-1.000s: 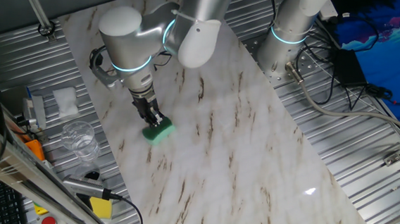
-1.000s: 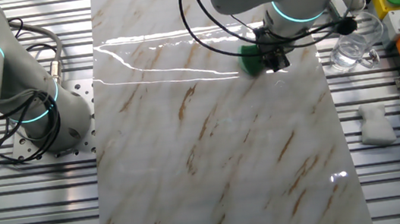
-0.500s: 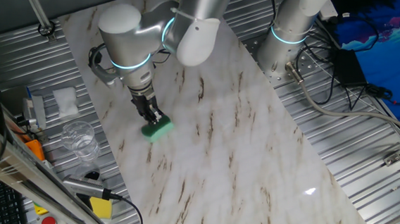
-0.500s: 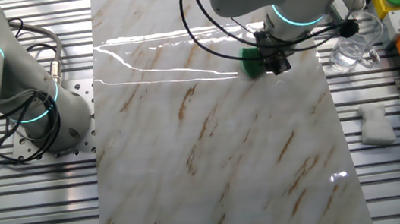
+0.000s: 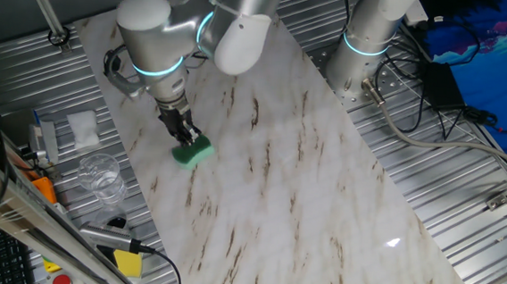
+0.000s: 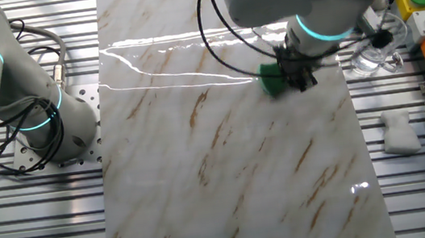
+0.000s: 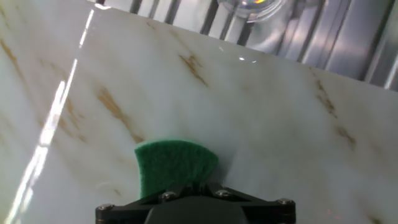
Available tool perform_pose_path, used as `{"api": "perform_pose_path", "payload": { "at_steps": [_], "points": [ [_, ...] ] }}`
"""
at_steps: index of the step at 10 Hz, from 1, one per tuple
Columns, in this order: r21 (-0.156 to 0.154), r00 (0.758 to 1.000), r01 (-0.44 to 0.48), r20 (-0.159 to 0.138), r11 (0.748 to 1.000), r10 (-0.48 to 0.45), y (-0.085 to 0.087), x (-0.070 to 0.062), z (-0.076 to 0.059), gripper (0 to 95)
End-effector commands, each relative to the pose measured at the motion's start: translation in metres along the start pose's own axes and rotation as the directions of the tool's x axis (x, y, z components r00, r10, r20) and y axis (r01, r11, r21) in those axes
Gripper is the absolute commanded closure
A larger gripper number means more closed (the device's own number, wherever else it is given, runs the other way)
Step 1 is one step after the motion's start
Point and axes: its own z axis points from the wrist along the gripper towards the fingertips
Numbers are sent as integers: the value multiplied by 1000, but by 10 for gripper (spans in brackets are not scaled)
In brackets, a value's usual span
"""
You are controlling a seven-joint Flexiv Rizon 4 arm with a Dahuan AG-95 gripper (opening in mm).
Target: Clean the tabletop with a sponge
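Observation:
The tabletop is a long white marble-look slab with brown veins. My gripper is shut on the green sponge and presses it flat on the slab near its left edge. In the other fixed view the gripper holds the sponge near the slab's right edge. In the hand view the sponge sticks out ahead of the black gripper body onto the marble; the fingertips are hidden.
A clear glass stands on the ribbed metal beside the slab, close to the sponge; it also shows in the other fixed view. A white folded cloth, a yellow block and a button box lie nearby. A second arm's base stands at the far edge.
My gripper has slid the sponge along the slab, up and left in one fixed view, slightly down and right in the other. The grip stays shut.

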Motion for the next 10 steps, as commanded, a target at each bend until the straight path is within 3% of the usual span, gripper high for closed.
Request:
{"api": "perform_pose_path", "payload": {
  "at_steps": [1, 3, 5, 8, 10],
  "points": [
    [30, 997, 76, -14, 997, -75, -24, 12, -4, 950],
    [41, 991, 133, -27, 990, -132, -49, 23, -11, 950],
    [45, 991, 130, -35, 990, -129, -54, 26, -13, 950],
    [9, 997, 81, -14, 997, -81, -43, 25, -2, 950],
    [14, 999, 48, -11, 999, -48, -25, 23, 6, 950]
  ]
}}
